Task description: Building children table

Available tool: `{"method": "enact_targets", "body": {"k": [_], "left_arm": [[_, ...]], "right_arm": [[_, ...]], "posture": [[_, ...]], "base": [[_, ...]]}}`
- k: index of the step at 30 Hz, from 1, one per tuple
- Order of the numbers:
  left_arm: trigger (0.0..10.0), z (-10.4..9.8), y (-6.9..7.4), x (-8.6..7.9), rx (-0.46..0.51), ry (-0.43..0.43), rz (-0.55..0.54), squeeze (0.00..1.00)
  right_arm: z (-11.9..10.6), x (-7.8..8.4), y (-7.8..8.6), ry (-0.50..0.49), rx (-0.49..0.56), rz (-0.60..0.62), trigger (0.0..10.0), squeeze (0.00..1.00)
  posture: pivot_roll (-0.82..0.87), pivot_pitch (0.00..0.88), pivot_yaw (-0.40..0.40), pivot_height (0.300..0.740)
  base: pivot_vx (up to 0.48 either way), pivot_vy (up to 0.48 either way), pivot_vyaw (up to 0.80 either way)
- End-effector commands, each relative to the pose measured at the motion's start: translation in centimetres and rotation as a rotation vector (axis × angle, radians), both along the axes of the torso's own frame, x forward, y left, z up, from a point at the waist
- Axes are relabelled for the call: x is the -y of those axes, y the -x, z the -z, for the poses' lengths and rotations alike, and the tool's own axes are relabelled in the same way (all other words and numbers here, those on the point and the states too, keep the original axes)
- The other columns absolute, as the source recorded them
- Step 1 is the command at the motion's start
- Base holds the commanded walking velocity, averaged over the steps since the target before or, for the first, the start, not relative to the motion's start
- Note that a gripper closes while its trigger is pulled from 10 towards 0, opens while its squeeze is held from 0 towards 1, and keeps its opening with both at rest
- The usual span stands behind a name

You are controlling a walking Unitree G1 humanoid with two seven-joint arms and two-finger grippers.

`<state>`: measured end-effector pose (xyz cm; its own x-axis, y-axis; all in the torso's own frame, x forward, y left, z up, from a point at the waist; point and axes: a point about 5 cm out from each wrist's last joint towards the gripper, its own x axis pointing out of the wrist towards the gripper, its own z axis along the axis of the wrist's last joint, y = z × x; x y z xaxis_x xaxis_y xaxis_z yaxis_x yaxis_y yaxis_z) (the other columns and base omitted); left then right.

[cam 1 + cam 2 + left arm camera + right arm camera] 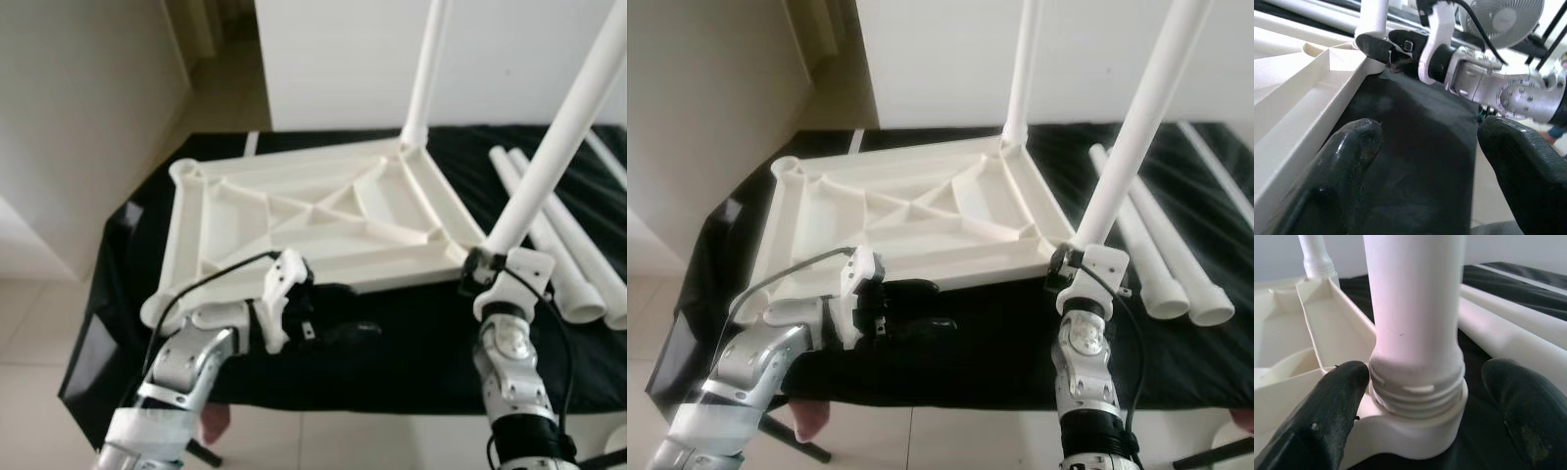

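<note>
The right claw point(1420, 377) stands open around the base of a white plastic table leg point(549, 157), one black finger point(1327, 406) close against the threaded collar and the other well apart from it. The leg sits in the near right corner socket point(1410, 431) of the white ribbed plastic children's table top point(313, 220), which lies upside down on the black-covered tabletop point(411, 343). Several thread turns show above the socket, so the leg looks only partly screwed in.

To do this step well, the claw should close squarely on the tube just above the threads and turn it about its own axis, keeping it as upright as the far leg point(426, 69), which stands seated in the far right socket. Any lean risks cross-threading.

The left claw point(348, 331) hovers open over the black cloth just beside the near edge of the upturned top, gripping nothing; pressing that edge down would stop the top spinning with the leg.

Two spare white legs point(558, 255) lie on the cloth to the right. The two left corner sockets point(186, 171) hold nothing yet.
</note>
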<state>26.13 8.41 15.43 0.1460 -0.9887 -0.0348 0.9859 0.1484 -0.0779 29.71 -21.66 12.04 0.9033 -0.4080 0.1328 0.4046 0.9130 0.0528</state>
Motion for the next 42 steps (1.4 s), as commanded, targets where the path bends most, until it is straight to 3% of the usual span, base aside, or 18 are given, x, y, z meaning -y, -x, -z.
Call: {"method": "enact_targets", "body": {"k": [1,9,14,23,29,31,32,39,42], "left_arm": [[10.0,-0.2,0.6,-1.2,-0.009,-0.015,0.018,0.00],[10.0,0.3,0.4,-3.1,-0.023,-0.082,-0.027,0.00],[10.0,2.4,-0.9,-7.5,-0.063,-0.279,-0.114,0.00],[10.0,1.3,-2.0,-9.7,-0.045,-0.321,-0.190,0.00],[10.0,0.1,-4.4,-14.8,0.005,-0.436,-0.407,0.00],[10.0,0.0,-4.6,-15.2,0.015,-0.449,-0.425,0.00],[10.0,-0.3,-6.0,-15.8,0.042,-0.472,-0.537,0.00],[10.0,-1.0,-8.0,-15.8,0.141,-0.485,-0.688,0.00],[10.0,-1.5,-9.7,-15.8,0.172,-0.494,-0.835,0.00]], "right_arm": [[0.6,0.3,0.7,-0.019,-0.003,0.039,10.0,0.00],[1.2,0.3,1.0,-0.032,-0.012,0.048,10.0,0.00],[1.7,-1.0,0.7,-0.029,-0.034,-0.049,10.0,0.00],[1.4,-1.3,0.7,-0.019,-0.022,-0.083,10.0,0.00],[1.7,-1.8,1.1,-0.029,-0.020,-0.101,10.0,0.00],[1.7,-1.8,1.1,-0.030,-0.021,-0.102,10.0,0.00],[1.9,-1.8,1.2,-0.034,-0.026,-0.105,10.0,0.00],[2.1,-2.3,1.4,-0.037,-0.035,-0.129,10.0,0.00],[2.4,-3.2,1.7,-0.045,-0.042,-0.156,10.0,0.00]], "posture": [[0.06,0.000,0.027,0.740],[0.06,0.000,0.019,0.740],[0.06,0.000,0.013,0.740],[0.06,0.000,0.016,0.740],[0.05,0.000,0.016,0.740],[0.05,0.000,0.017,0.740],[0.06,0.000,0.015,0.740],[0.06,0.000,0.012,0.740],[0.05,0.000,0.008,0.740]], "base": [[0.000,0.000,0.00],[0.000,0.000,0.00],[0.000,0.000,0.00],[0.000,0.000,0.00],[0.000,0.000,0.00],[0.000,0.000,0.00],[0.000,0.000,0.00],[0.000,0.000,0.00],[0.000,0.000,0.00]]}}
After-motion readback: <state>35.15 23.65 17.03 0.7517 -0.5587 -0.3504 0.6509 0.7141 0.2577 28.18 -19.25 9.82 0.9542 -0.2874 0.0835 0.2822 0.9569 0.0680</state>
